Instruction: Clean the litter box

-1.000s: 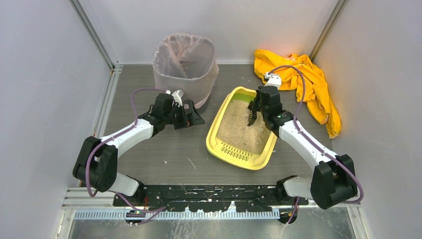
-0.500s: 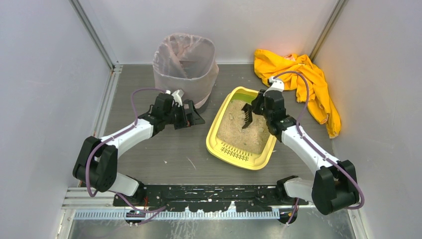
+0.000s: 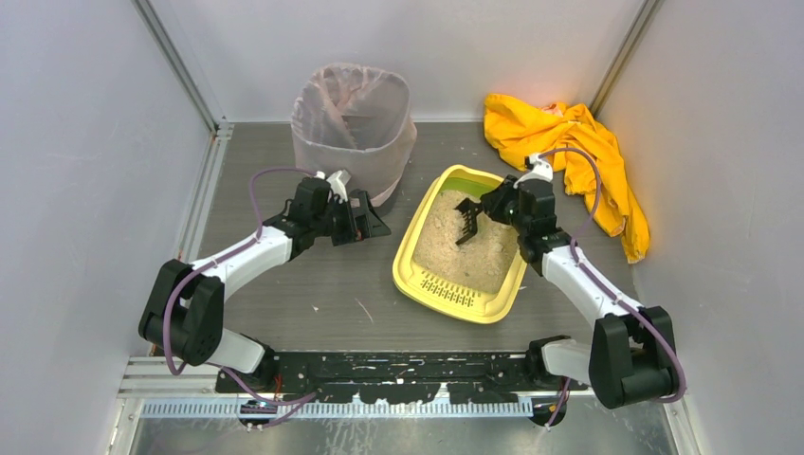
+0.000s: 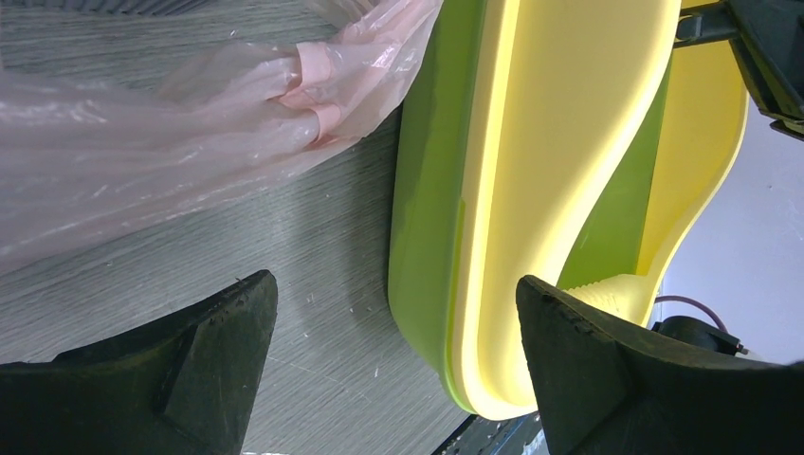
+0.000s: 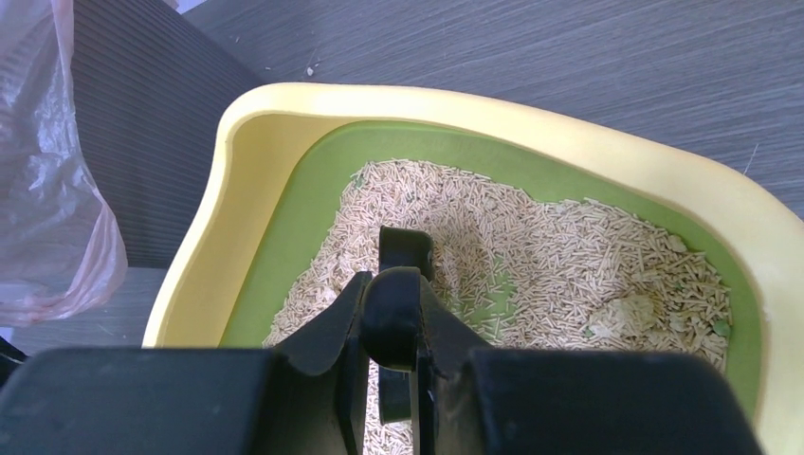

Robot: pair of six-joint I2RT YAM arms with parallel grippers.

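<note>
1. Two grippers are in play. The right gripper (image 3: pixel 495 204) is clenched on the handle of a black scoop (image 3: pixel 466 220), whose tines hang over the far half of the tray. The left gripper (image 3: pixel 365 220) is released, its jaws wide apart and holding nothing. It hovers low between the bag-lined bin (image 3: pixel 353 118) and the tray's left wall.
2. The litter box (image 3: pixel 408 256) sits on the table (image 3: pixel 313 284) right of centre, turned at a slant, with its slotted ledge toward the arms. The bin is just beyond its far left corner, and a yellow cloth (image 3: pixel 578 156) lies well apart to the right.
3. The right wrist view shows beige pellet litter (image 5: pixel 569 256) spread unevenly, with bare green floor along the far wall. The scoop (image 5: pixel 406 248) points down into it. Whether the tines touch the pellets cannot be told.
4. Handling, as a judgement: the tray looks like stiff moulded plastic, light in itself but weighted by its fill. The glossy yellow rim (image 4: pixel 559 142) is probably slippery under hard pads.
5. The rolled lip of the long left side, right ahead of the open jaws, looks like the best place to take hold. A pinch across the lip would steady the tray against the scoop's drag.
6. The pellets are loose, so any tilt would likely slide them and spill some over the low wall.
</note>
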